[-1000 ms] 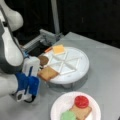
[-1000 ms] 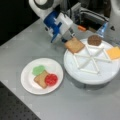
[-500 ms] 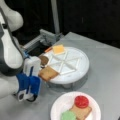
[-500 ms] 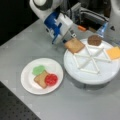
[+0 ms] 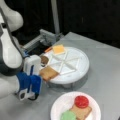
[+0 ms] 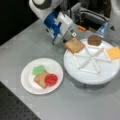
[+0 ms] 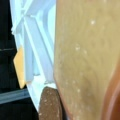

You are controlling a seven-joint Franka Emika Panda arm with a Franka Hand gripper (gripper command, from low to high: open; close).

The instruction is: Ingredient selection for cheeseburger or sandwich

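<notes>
The pincer (image 6: pixel 67 41) is open beside a toast square (image 6: pixel 74 45) at the rim of the white divided tray (image 6: pixel 95 73); in the wrist view the toast (image 7: pixel 85 60) fills the right half of the frame. On the paper plate (image 5: pixel 60 107) lie another toast square (image 5: pixel 80 112), a green disc (image 5: pixel 68 116) and a red disc (image 5: pixel 81 101).

Grey table (image 5: pixel 105 62), black backdrop (image 5: pixel 87 17)

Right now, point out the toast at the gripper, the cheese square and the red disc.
toast at the gripper (image 6: pixel 74 45), a front view, middle of its top face.
cheese square (image 6: pixel 113 52), a front view, centre.
red disc (image 5: pixel 81 101), a front view, centre of its top.
</notes>
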